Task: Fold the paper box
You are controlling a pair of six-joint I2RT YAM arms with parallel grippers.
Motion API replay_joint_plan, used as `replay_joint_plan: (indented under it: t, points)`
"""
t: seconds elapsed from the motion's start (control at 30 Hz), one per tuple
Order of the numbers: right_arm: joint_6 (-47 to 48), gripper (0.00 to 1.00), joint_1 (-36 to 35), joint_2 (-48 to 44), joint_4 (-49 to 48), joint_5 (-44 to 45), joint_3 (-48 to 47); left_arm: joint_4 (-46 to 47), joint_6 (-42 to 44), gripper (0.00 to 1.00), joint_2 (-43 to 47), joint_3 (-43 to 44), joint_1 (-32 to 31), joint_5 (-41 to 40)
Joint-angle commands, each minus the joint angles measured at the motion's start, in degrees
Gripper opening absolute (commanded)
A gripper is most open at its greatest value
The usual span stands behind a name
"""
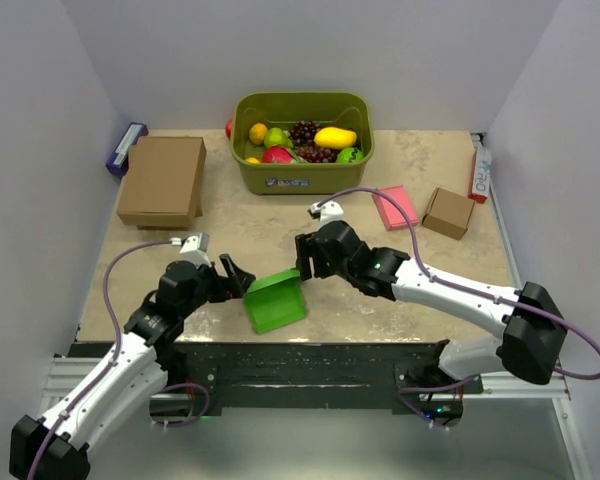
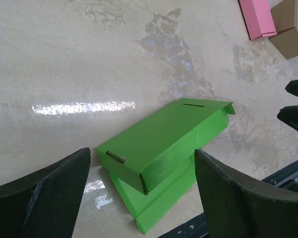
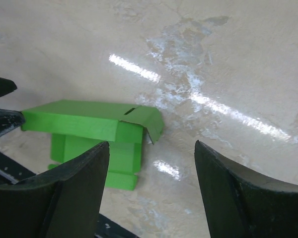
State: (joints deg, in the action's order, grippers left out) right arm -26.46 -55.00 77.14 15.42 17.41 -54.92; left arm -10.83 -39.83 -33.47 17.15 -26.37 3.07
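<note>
Upper centre of my overhead view: an olive bin (image 1: pixel 302 180) holding fruit, grapes (image 1: pixel 303 131) among them. Upper left: a large brown cardboard box (image 1: pixel 162 178), with a purple carton (image 1: pixel 126 148) beyond it. Right of centre: a pink flat box (image 1: pixel 395 207) beside a small brown box (image 1: pixel 448 212), all on my mottled table (image 1: pixel 250 215).

The left arm (image 1: pixel 120 362) and right arm (image 1: pixel 458 291) are white tubular links joined by bulky black housings, each trailed by a thin lilac cable looping from base to wrist. The left gripper (image 1: pixel 240 278) and right gripper (image 1: pixel 302 262) are matte black, with broad wedge-shaped fingers (image 3: pixel 64 193).
</note>
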Motion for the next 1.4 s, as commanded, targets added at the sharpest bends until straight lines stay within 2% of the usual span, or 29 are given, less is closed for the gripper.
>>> replay_joint_plan:
  t: [0.0, 0.07, 0.1, 0.23, 0.4, 0.53, 0.63, 1.0, 1.37]
  points:
    - [-8.34, 0.72, -0.37, -2.87, -5.30, -4.83, 0.41, -1.48, -3.23, 0.89, 2.27, 0.17, 0.27, 2.55]
    - [-8.09, 0.72, -1.59, -3.14, -6.63, -6.95, 0.43, 0.45, -3.49, 0.89, 2.36, -0.88, 0.27, 3.69]
    - [-7.21, 0.77, -2.56, -2.62, -5.93, -6.69, -1.06, 1.16, -3.76, 0.89, 2.27, -0.97, 0.27, 4.48]
    - [-4.74, 0.74, -8.18, 1.69, -0.84, -0.80, -5.55, 1.52, -3.41, 0.89, 2.36, -0.54, 0.35, 4.58]
    - [-9.48, 0.72, -8.54, 3.80, -3.73, -2.73, -3.98, -2.17, -2.44, 0.90, 3.76, -0.18, 0.27, 3.00]
    - [-10.72, 0.73, -8.54, 4.77, -4.61, -4.92, -3.44, -2.18, -2.88, 0.91, 4.65, -1.15, 0.27, 3.25]
    - [-10.89, 0.75, -7.23, 5.47, -4.00, -5.63, -3.27, -1.04, -2.71, 0.89, 3.25, -1.85, 0.27, 4.83]
    - [-10.10, 0.63, -3.09, 5.03, -5.22, -10.64, -0.19, 0.90, -1.65, 0.84, -0.01, -2.73, 0.35, 6.60]
    - [-8.09, 0.60, 0.07, 8.28, -10.49, -13.10, 0.78, 1.34, -2.18, 0.71, 1.74, -3.17, 0.27, 5.01]
